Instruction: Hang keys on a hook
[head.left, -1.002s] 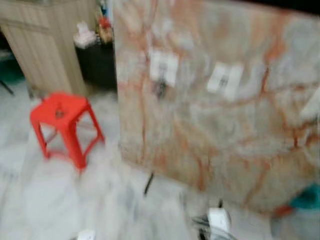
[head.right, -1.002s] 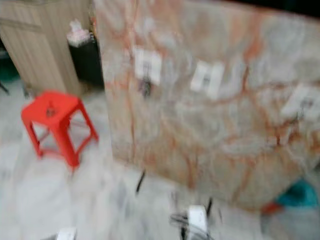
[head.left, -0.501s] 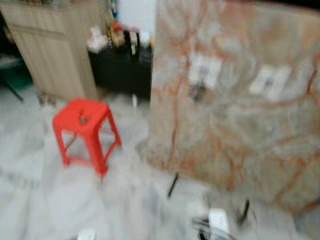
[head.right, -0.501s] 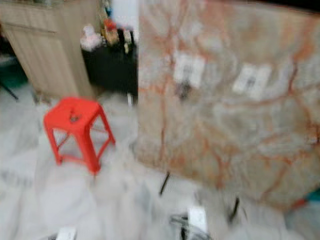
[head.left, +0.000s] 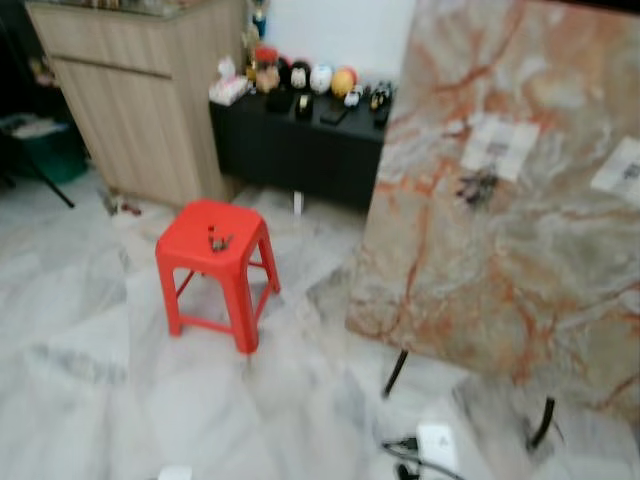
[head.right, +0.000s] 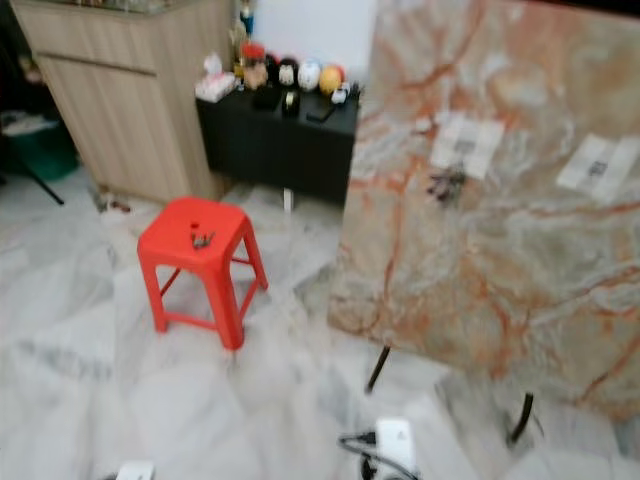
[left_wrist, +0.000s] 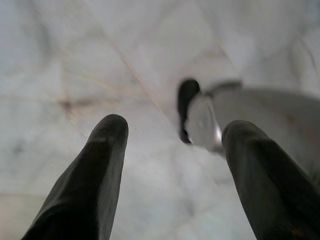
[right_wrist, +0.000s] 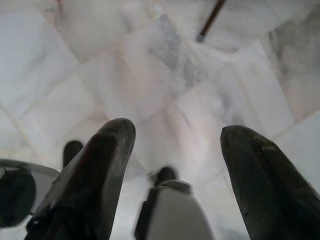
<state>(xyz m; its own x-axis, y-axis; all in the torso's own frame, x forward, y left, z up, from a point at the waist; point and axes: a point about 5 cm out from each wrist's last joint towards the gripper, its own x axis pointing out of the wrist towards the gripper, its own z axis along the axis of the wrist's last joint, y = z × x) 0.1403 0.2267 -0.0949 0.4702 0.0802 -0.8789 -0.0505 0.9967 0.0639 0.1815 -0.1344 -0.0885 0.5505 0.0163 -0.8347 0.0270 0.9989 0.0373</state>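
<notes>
We record a red plastic stool (head.left: 213, 262) standing on the white marble floor (head.left: 90, 360), left of centre in the head views. A small bunch of keys (head.left: 217, 241) lies on its seat, near the middle.

A marble-patterned board (head.left: 510, 230) occupies the right half of the frame, tilted back on thin black legs (head.left: 395, 372). We note two white labels on its face, one (head.left: 499, 146) at upper centre and another (head.left: 622, 172) at the right edge. Just below the first label hangs a small dark item (head.left: 478, 185), too blurred for us to identify; the hook itself we cannot make out.

At upper left stands a light wooden cabinet (head.left: 140, 95). Beside it, along the top centre, a low black sideboard (head.left: 295, 145) carries a row of small round figurines (head.left: 320, 78).

A white part of our own right arm with a black cable shows at lower centre.

In the wrist views, the left gripper (left_wrist: 172, 132) points at the floor with its fingers spread and nothing between them. The right gripper (right_wrist: 175, 137) likewise hangs over the floor, fingers apart and empty.
</notes>
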